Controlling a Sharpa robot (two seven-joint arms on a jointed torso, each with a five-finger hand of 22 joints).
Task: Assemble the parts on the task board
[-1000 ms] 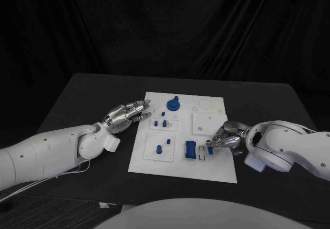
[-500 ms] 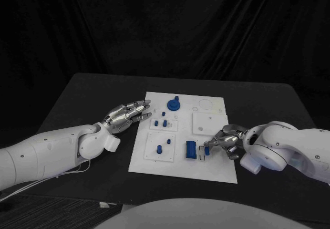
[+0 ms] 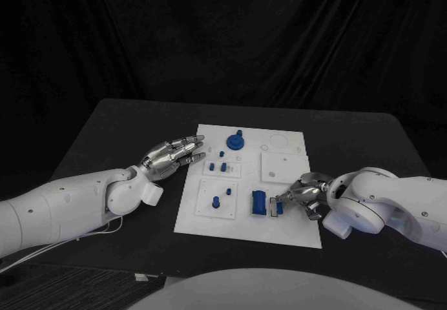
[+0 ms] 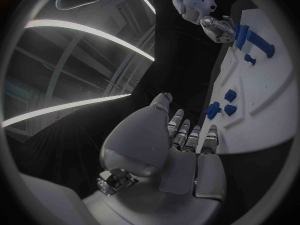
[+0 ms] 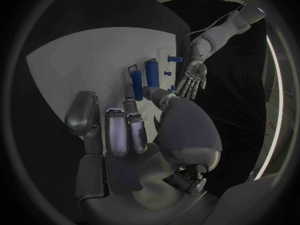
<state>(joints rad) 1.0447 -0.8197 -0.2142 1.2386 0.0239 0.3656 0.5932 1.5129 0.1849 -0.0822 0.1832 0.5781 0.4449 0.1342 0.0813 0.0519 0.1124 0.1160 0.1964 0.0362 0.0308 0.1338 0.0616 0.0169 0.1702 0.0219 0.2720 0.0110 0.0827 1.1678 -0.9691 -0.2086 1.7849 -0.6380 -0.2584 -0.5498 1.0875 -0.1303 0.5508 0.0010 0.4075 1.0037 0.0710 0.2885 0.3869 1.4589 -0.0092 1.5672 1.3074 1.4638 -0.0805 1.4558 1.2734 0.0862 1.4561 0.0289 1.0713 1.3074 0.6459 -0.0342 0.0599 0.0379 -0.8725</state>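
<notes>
The white task board (image 3: 244, 223) lies mid-table. A long blue block (image 3: 257, 202) stands in its near half, beside a small white frame (image 3: 272, 208). My right hand (image 3: 303, 194) reaches in from the board's right edge and pinches a small blue peg (image 3: 278, 203) right at that frame; in the right wrist view the peg (image 5: 136, 78) lies at the fingertips (image 5: 129, 92), next to the blue block (image 5: 150, 71). My left hand (image 3: 172, 157) hovers open at the board's left edge, fingers straight and holding nothing; the left wrist view shows this hand (image 4: 184, 145) beside the board (image 4: 262, 110).
A blue round knob (image 3: 236, 140) stands at the board's far side. Two short blue pegs (image 3: 217, 167) sit in a sub-plate near my left hand, and two more pegs in the sub-plate below it. A bare white sub-plate (image 3: 280, 166) lies far right. Black table surrounds the board.
My right hand has crept a little to the left with the small blue peg, closer to the white frame and blue block. The left hand has stayed put.
</notes>
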